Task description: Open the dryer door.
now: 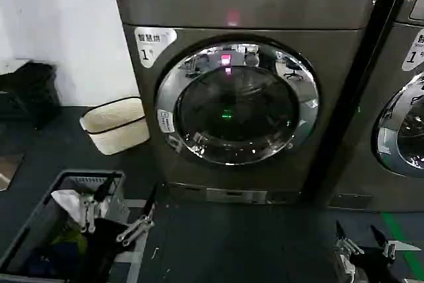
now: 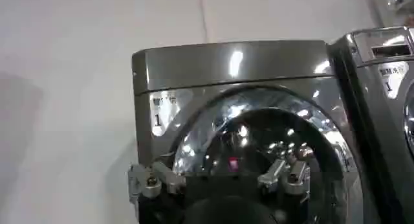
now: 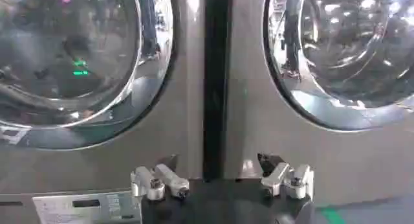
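The dryer (image 1: 245, 4), dark grey-bronze with a white "1" sticker and a pink light, stands straight ahead. Its dryer door (image 1: 236, 103), chrome-rimmed with dark glass, sits flush against the front, closed. My left gripper (image 1: 126, 198) hangs open low on the left, over a basket and well short of the machine. My right gripper (image 1: 358, 233) is open at the bottom right, near the floor. The left wrist view looks up at the dryer door (image 2: 259, 141) past the open left gripper (image 2: 220, 173). In the right wrist view the dryer door (image 3: 65, 57) is beyond the open right gripper (image 3: 217, 162).
A twin machine (image 1: 404, 97) stands close on the right, its chrome door (image 3: 349, 50) beside a dark gap. A grey laundry basket (image 1: 40, 220) with clothes lies at the lower left. A white woven bag (image 1: 116, 124) rests by the wall. Green tape (image 1: 397, 233) marks the floor.
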{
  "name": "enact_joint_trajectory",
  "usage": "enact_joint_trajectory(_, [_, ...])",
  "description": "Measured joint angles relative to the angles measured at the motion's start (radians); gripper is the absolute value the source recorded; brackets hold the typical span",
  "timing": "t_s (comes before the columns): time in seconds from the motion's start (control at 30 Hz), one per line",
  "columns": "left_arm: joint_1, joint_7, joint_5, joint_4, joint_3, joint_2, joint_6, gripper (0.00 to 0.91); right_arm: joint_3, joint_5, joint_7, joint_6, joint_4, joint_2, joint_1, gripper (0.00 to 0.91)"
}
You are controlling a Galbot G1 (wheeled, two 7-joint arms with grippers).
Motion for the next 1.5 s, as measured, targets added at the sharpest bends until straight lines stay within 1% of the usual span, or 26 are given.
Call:
enact_joint_trajectory(0.1, [-0.001,0.000,0.000,0.000,0.000,0.000,0.000,0.907,-0.013,0.010,-0.024,0.043,0.004,-0.026,0.019,0.907])
enact_joint_trajectory(0.23, [-0.002,0.001,0.000,-0.001,0.000,0.002,0.001,0.907,-0.038,0.048,-0.017,0.101,-0.009,-0.073,0.047,0.907])
enact_joint_trajectory(0.33, [0.000,0.002,0.000,-0.006,-0.001,0.008,0.001,0.907,-0.064,0.065,-0.012,0.124,-0.014,-0.119,0.069,0.907])
enact_joint_trajectory(0.57, [-0.005,0.005,-0.008,-0.013,-0.013,0.016,0.002,0.907,-0.145,0.095,0.013,0.143,-0.045,-0.245,0.152,0.907])
enact_joint_trajectory(0.83, [-0.001,0.006,-0.014,-0.019,-0.016,0.016,0.007,0.907,-0.266,0.118,0.021,0.164,-0.122,-0.367,0.302,0.907])
enact_joint_trajectory(1.0, [0.005,0.010,-0.012,-0.019,-0.018,0.016,0.008,0.907,-0.336,0.126,0.009,0.160,-0.173,-0.431,0.391,0.907])
enact_joint_trajectory(1.27, [0.010,0.025,-0.005,-0.019,-0.017,0.010,-0.003,0.907,-0.428,0.148,-0.017,0.154,-0.236,-0.491,0.499,0.907])
enact_joint_trajectory(1.5, [0.014,0.027,-0.002,-0.019,-0.021,0.001,-0.001,0.907,-0.505,0.171,-0.024,0.131,-0.286,-0.522,0.616,0.907])
